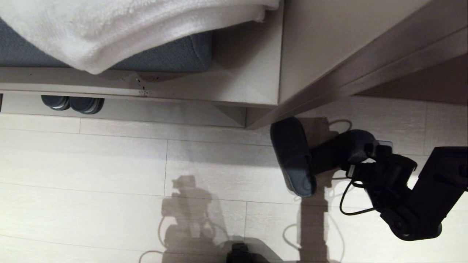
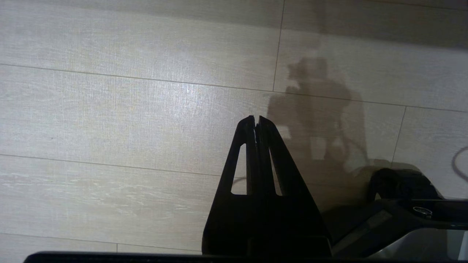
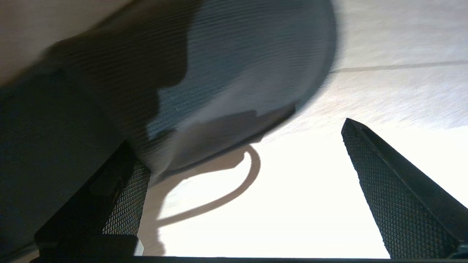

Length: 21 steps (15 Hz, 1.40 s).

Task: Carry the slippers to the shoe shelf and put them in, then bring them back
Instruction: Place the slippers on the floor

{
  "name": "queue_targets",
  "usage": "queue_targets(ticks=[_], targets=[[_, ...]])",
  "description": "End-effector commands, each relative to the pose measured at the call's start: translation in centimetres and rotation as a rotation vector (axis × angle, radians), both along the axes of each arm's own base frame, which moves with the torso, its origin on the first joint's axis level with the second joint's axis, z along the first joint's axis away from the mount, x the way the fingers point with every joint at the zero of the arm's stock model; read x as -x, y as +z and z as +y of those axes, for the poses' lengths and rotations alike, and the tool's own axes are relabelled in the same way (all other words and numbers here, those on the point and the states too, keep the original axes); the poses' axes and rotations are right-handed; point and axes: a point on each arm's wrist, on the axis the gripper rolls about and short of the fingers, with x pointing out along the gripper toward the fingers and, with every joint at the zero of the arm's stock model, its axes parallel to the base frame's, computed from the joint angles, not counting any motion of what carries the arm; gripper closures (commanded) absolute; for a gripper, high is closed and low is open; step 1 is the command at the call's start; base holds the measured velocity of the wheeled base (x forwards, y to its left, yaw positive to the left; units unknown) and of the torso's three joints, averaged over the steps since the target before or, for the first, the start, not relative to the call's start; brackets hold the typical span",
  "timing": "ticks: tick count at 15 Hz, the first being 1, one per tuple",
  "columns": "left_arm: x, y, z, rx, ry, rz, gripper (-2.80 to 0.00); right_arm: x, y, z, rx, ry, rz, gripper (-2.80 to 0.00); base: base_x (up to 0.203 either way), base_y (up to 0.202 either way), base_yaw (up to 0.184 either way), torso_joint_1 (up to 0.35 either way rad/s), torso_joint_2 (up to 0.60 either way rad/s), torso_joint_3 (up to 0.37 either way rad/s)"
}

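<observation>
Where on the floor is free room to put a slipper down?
Bare floor stretches wide between the shoe shelf and the robot's base. It is crowded near the black slipper, where the open right gripper and the desk panel stand close.

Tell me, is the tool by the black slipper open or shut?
Open. In the right wrist view the right tool's two fingers stand far apart with bright floor between them, and the slipper lies beside one finger, not clamped.

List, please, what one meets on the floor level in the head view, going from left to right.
Dark rounded pair of slippers under the low shelf → black slipper on the floor → right gripper, open beside it.
</observation>
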Motion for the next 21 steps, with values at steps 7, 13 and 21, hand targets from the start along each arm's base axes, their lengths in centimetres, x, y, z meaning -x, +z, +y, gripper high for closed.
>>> queue_targets(ticks=[7,13,21], targets=[[0.0,0.0,0.0,0.002,0.000,-0.001,0.00,0.8,0.8,-4.1,0.014,-0.025,-0.009,-2.80,0.000,0.000,0.000,0.000,0.00,0.000],[0.0,0.0,0.0,0.001,0.000,0.000,0.00,1.0,1.2,-7.9,0.105,-0.064,0.002,-2.80,0.000,0.000,0.000,0.000,0.00,0.000],[0.0,0.0,0.0,0.001,0.000,0.000,0.00,-1.7,3.0,-11.3,0.205,-0.127,-0.095,-2.80,0.000,0.000,0.000,0.000,0.00,0.000]])
